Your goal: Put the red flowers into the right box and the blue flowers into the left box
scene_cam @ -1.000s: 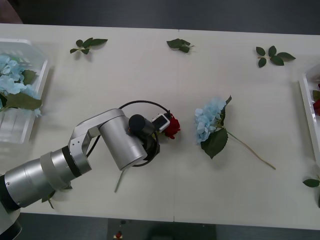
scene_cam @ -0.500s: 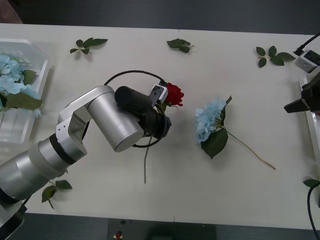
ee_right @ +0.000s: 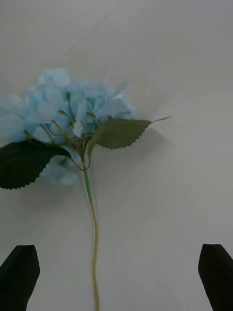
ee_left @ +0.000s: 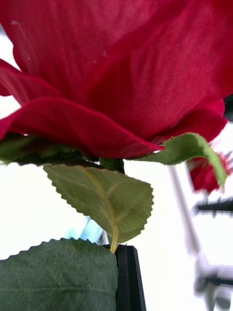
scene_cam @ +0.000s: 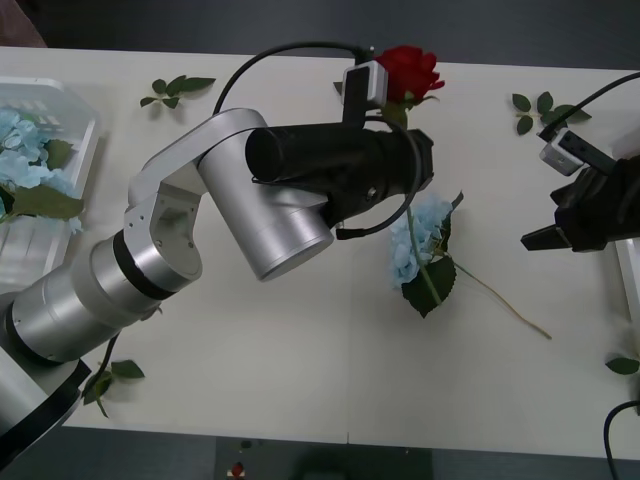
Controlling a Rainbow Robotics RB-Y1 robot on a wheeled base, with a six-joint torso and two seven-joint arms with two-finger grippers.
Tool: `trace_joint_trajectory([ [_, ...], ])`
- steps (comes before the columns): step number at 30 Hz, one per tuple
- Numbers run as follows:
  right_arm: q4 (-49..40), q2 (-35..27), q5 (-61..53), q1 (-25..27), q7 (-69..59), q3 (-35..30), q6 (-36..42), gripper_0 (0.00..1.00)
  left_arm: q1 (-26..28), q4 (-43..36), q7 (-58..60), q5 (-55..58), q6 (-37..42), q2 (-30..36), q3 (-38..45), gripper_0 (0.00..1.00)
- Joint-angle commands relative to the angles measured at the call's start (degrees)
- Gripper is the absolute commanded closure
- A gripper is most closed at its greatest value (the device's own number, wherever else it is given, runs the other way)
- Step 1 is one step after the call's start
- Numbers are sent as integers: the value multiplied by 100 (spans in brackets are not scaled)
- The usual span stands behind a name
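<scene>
The left box (scene_cam: pixel 60 215) sits at the table's left edge with blue flowers (scene_cam: pixel 20 160) already lying in it. Right of it, the left gripper (scene_cam: pixel 405 115) is lifted well above the table, its jaws closed on the stem of a red rose (scene_cam: pixel 408 68) just under the bloom, with the long stem hanging down over the blue flower on the table (scene_cam: pixel 415 240). The risk here, as I judge it, is the thin stem: the grip sits high, so the stem could swing or twist between the jaws while the arm carries it across, and the rose could slip out before reaching the right box (scene_cam: pixel 628 270). The dangling stem could also brush the blue flower below and drag it. In the left wrist view the bloom (ee_left: pixel 116 73) and its leaves (ee_left: pixel 104 201) crowd close against a black finger (ee_left: pixel 128 279).

The left arm reaches forward and to the right from the lower left, elbow bent, forearm roughly level and wrist turned so the rose stands upright.

Farther right, the right gripper (scene_cam: pixel 545 238) hovers near the right box, facing the blue flower, its jaws spread wide with nothing between them; its wrist view shows that flower (ee_right: pixel 73 121) ahead, stem running toward the fingers (ee_right: pixel 19 277). Both arms are converging, so a collision is possible
</scene>
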Motion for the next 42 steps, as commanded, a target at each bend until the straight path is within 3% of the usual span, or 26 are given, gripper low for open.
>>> trace_joint_trajectory([
  [1,-173,1,-432,-88,114,-228,104,4,-275,-198,962,-540,-199,-279,120,100],
  [10,-164,-35,-1363,-193,105,-958,1075,4,-618,-198,2527,-1568,-313,-473,120,100],
  [16,12,-254,-2128,-220,17,-1239,1075,4,-723,-198,3247,-1972,-313,-534,111,100],
  [28,1154,-615,-3859,-492,-695,-1177,1075,4,-767,-198,3529,-2482,-331,-517,-143,100],
  [42,1172,-659,-4000,-1134,-2936,-738,1075,4,-767,-251,3643,-2640,-383,-517,-187,100],
])
